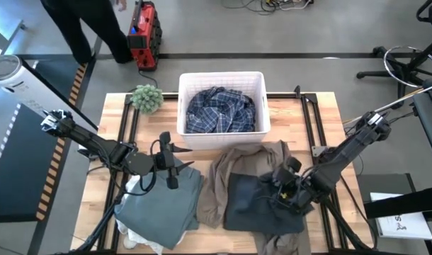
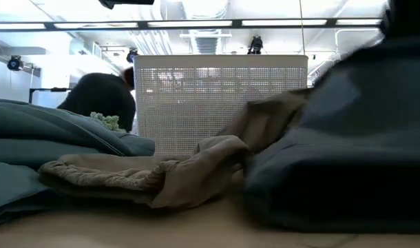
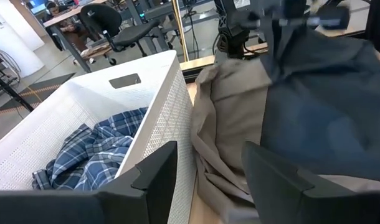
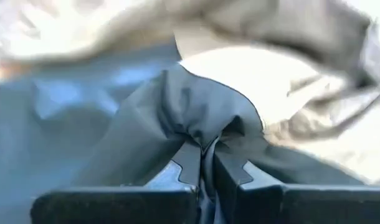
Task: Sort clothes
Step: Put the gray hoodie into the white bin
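Observation:
A blue-white plaid shirt [image 1: 222, 110] lies in the white plastic bin [image 1: 223, 142]. A tan piece [image 1: 234, 170] lies in front of the bin with a dark grey piece [image 1: 255, 202] on it. A grey-green piece [image 1: 159, 202] lies at the near left over a white piece [image 1: 141, 237]. My right gripper [image 1: 285, 191] is shut on the dark grey piece. My left gripper [image 1: 175, 166] is open and empty, above the far edge of the grey-green piece. My right gripper pinches a bunched fold of the dark grey piece [image 4: 202, 134] between its two fingers. The fold rises into a small peak at the fingertips. The rest of the piece lies spread on the tan piece and the table.
A small green spiky plant [image 1: 146, 98] stands at the far left next to the bin. A person [image 1: 88, 28] stands beyond the table's far left corner. Bare wood shows at the table's left and right edges.

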